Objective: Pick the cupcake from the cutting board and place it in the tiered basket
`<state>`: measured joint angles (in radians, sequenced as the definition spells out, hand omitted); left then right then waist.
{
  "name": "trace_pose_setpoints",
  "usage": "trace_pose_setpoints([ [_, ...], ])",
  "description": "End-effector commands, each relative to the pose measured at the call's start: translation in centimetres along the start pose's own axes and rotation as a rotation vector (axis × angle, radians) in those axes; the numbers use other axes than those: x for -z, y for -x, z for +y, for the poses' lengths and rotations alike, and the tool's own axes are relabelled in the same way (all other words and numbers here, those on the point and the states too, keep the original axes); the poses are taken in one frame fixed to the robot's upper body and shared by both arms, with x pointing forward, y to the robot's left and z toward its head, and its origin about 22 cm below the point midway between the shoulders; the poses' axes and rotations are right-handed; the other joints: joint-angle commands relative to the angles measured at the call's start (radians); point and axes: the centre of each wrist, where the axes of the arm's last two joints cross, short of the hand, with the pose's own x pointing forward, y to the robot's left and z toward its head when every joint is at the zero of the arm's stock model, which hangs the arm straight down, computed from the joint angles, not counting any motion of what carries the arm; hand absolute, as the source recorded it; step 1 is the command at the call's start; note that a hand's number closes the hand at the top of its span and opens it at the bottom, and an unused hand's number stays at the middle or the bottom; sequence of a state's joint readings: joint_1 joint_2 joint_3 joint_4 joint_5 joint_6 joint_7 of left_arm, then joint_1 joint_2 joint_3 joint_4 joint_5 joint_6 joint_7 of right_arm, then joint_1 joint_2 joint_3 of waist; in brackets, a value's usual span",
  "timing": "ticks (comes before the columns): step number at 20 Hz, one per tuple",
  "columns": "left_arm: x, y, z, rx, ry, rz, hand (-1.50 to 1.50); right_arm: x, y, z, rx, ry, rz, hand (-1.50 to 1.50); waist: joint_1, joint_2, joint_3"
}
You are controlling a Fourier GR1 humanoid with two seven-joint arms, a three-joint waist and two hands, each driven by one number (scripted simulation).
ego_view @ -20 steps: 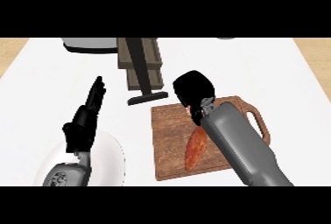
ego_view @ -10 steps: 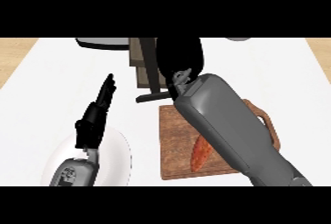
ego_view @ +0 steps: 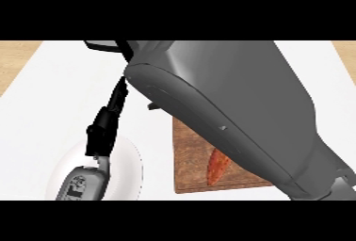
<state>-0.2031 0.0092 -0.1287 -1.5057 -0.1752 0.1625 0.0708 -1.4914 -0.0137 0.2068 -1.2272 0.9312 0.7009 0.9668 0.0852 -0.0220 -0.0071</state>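
Left hand (ego_view: 104, 127) with fingers straight above a white plate (ego_view: 128, 162); right hand and cupcake hidden behind the grey forearm (ego_view: 230, 108).

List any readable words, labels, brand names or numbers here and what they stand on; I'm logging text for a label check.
None can be read. The cutting board, the white plate, the grey right forearm and the left robot hand carry no lettering. The pale pattern on the left wrist forms no readable characters.
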Motion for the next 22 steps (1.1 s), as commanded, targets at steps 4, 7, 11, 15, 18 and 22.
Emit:
trace_pose_setpoints([
  [4,-0.2,0.3,0.0,-0.001,-0.018,0.008,0.00,-1.6,-3.0,-8.2,0.044,-0.004,0.175,1.50,-0.023,0.007,0.001],
  [7,-0.2,0.0,-0.2,-0.021,-0.012,-0.011,0.00,-1.3,-3.1,-10.4,0.202,-0.010,0.186,1.50,-0.014,0.014,0.000],
  [11,0.9,-0.5,1.1,-0.010,-0.013,0.003,0.00,-0.9,-3.9,-11.7,0.323,-0.045,0.189,1.50,-0.019,0.022,0.001],
  [15,0.7,-0.5,-0.2,-0.015,-0.030,-0.025,0.00,0.6,-5.2,-11.0,0.279,-0.017,0.214,1.50,-0.025,0.032,0.000],
  [18,-0.2,0.4,1.2,-0.004,-0.051,-0.032,0.00,1.3,-5.5,-10.5,0.271,-0.002,0.238,1.50,-0.029,0.031,0.001],
  [22,-0.1,-0.8,1.0,0.009,-0.033,-0.037,0.00,3.2,-4.2,-10.4,0.221,0.015,0.263,1.50,-0.032,0.034,0.002],
])
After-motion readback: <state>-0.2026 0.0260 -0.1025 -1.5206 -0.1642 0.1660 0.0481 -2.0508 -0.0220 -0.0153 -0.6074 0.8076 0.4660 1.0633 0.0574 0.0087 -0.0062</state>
